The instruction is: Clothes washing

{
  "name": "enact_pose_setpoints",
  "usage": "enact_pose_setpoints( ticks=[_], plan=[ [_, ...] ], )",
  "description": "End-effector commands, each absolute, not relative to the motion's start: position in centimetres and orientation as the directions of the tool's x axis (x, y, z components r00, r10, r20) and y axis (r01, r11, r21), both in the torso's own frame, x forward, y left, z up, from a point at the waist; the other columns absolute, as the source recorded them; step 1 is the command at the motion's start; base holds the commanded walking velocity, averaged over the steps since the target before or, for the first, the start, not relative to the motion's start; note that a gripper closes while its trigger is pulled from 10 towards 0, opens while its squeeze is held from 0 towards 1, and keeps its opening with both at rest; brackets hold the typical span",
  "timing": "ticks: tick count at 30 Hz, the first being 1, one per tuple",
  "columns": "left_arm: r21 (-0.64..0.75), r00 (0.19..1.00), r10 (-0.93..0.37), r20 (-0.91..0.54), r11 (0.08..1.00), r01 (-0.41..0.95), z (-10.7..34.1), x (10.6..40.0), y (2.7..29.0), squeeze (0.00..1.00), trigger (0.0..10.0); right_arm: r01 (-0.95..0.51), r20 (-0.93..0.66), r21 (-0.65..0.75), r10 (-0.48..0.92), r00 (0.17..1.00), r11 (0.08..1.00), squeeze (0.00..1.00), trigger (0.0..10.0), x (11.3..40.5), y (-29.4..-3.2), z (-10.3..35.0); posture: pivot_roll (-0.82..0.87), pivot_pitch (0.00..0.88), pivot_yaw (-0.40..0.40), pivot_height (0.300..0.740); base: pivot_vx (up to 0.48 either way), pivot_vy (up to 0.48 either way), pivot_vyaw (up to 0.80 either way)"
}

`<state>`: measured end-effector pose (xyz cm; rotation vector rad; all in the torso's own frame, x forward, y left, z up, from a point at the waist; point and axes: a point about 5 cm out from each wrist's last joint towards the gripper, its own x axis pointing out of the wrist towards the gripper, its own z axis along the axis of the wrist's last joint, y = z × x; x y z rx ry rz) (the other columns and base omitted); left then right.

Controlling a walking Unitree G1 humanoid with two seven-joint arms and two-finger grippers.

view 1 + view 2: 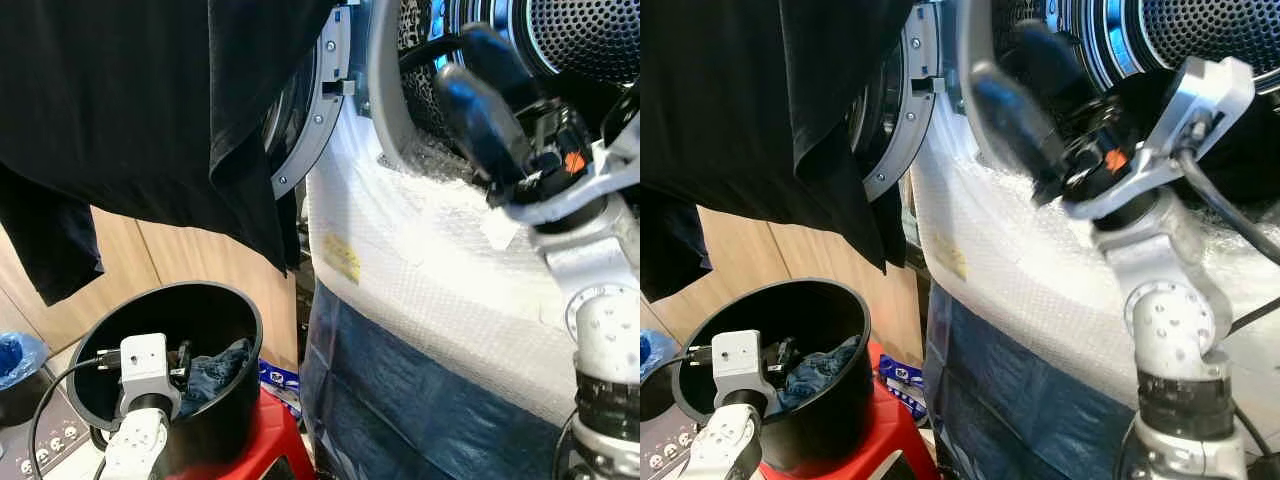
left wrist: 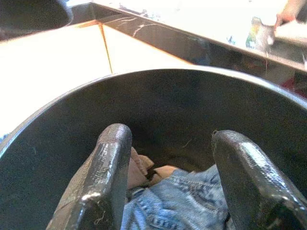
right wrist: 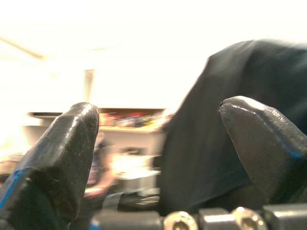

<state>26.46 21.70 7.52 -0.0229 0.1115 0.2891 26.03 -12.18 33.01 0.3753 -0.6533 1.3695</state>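
Note:
A black garment (image 1: 150,100) hangs across the upper left, draped over the open washer door (image 1: 310,130). Below it a black bucket (image 1: 235,315) holds blue jeans (image 2: 182,201) and a brown cloth. My left gripper (image 2: 172,136) is open inside the bucket, its fingers just above the jeans with nothing between them. My right gripper (image 1: 462,58) is raised in front of the drum opening (image 1: 590,30), open and empty. Its wrist view looks back at the black garment (image 3: 249,143).
The washer body (image 1: 420,260) is wrapped in bubble wrap, with dark blue film (image 1: 400,400) lower down. The bucket stands on a red stool (image 1: 270,440) against a wooden wall (image 1: 180,260). A blue object (image 1: 10,355) lies at the far left.

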Motion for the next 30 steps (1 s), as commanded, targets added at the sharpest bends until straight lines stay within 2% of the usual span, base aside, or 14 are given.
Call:
enact_pose_setpoints(
  ticks=[1, 2, 5, 7, 8, 12, 15, 16, 17, 19, 21, 24, 26, 30],
  plan=[
    [-0.033, 0.955, 0.29, -0.054, 0.956, -0.292, 8.7, 26.7, 21.9, 0.0, 10.0, -0.994, 0.608, -0.097, 0.794, -0.027, 0.041, 0.0, 10.0, 24.6, -10.8, 32.2, 0.07, 0.0, 0.056, 0.74, 0.0, 0.0, 0.0],
    [-0.008, 0.962, 0.273, -0.02, 0.962, -0.274, 9.2, 26.7, 21.6, 0.0, 10.0, -0.999, 0.586, -0.044, 0.809, -0.04, -0.017, 0.0, 10.0, 23.8, -10.0, 30.7, 0.07, 0.0, 0.056, 0.74, 0.0, 0.0, 0.0],
    [0.007, 0.966, 0.259, 0.018, 0.966, -0.259, 9.8, 26.7, 21.4, 0.0, 10.0, -0.999, 0.558, 0.016, 0.829, -0.031, -0.048, 0.0, 10.0, 23.3, -9.2, 28.9, 0.07, 0.0, 0.056, 0.74, 0.0, 0.0, 0.0],
    [0.048, 0.959, 0.261, 0.108, 0.962, -0.268, 11.3, 26.4, 21.3, 0.0, 10.0, -0.984, 0.414, 0.169, 0.91, 0.028, -0.047, 0.0, 10.0, 22.9, -9.1, 23.0, 0.08, 0.0, 0.057, 0.74, 0.0, 0.0, 0.0],
    [0.043, 0.95, 0.272, 0.155, 0.959, -0.282, 12.3, 26.3, 21.5, 0.0, 10.0, -0.963, 0.319, 0.27, 0.943, 0.096, 0.007, 0.0, 10.0, 23.2, -9.7, 19.5, 0.08, 0.0, 0.052, 0.74, 0.0, 0.0, 0.0],
    [0.071, 0.958, 0.216, 0.187, 0.97, -0.233, 13.2, 26.6, 21.1, 0.0, 10.0, -0.895, 0.217, 0.428, 0.947, 0.237, 0.126, 0.0, 10.0, 24.0, -11.2, 15.3, 0.08, 0.0, 0.041, 0.74, 0.0, 0.0, 0.0],
    [0.14, 0.982, 0.094, 0.162, 0.983, -0.117, 13.1, 27.0, 19.7, 0.0, 10.0, -0.801, 0.026, 0.509, 0.924, 0.38, 0.315, 0.0, 10.0, 24.7, -12.7, 9.9, 0.1, 0.0, 0.034, 0.74, 0.0, 0.0, 0.0],
    [0.138, 0.987, 0.062, 0.147, 0.987, -0.083, 12.9, 27.1, 19.2, 0.0, 10.0, -0.756, -0.05, 0.523, 0.9, 0.434, 0.393, 0.0, 10.0, 24.9, -13.3, 7.9, 0.1, 0.0, 0.034, 0.74, 0.0, 0.0, 0.0],
    [0.142, 0.994, 0.005, 0.108, 0.99, -0.02, 12.5, 27.1, 18.3, 0.0, 10.0, -0.627, -0.19, 0.557, 0.819, 0.542, 0.544, 0.0, 10.0, 25.1, -14.5, 4.5, 0.1, 0.0, 0.032, 0.74, 0.0, 0.0, 0.0],
    [0.163, 0.997, -0.076, 0.016, 0.984, 0.073, 11.0, 27.0, 17.4, 0.0, 10.0, -0.483, -0.319, 0.554, 0.709, 0.63, 0.678, 0.0, 10.0, 25.1, -15.5, 1.6, 0.11, 0.0, 0.031, 0.74, 0.0, 0.0, 0.0],
    [0.177, 0.989, -0.131, -0.067, 0.974, 0.141, 9.7, 26.8, 16.8, 0.0, 10.0, -0.395, -0.373, 0.553, 0.642, 0.67, 0.734, 0.0, 10.0, 25.0, -15.9, 0.4, 0.11, 0.0, 0.031, 0.74, 0.0, 0.0, 0.0],
    [0.121, 0.958, -0.214, -0.19, 0.963, 0.24, 7.3, 26.3, 16.0, 0.0, 10.0, -0.119, -0.465, 0.562, 0.432, 0.773, 0.818, 0.0, 10.0, 24.8, -17.3, -1.7, 0.1, 0.0, 0.029, 0.74, 0.0, 0.0, 0.0],
    [0.11, 0.931, -0.281, -0.234, 0.944, 0.312, 6.5, 26.2, 15.2, 0.0, 10.0, 0.037, -0.545, 0.536, 0.312, 0.779, 0.844, 0.0, 10.0, 23.9, -18.2, -3.2, 0.09, 0.0, 0.032, 0.74, 0.0, 0.0, 0.0],
    [0.116, 0.882, -0.393, -0.26, 0.894, 0.432, 6.3, 26.7, 13.6, 0.0, 10.0, 0.12, -0.615, 0.476, 0.232, 0.754, 0.871, 0.0, 10.0, 22.4, -18.8, -5.0, 0.09, 0.0, 0.038, 0.74, 0.0, 0.0, 0.0]
  ],
)
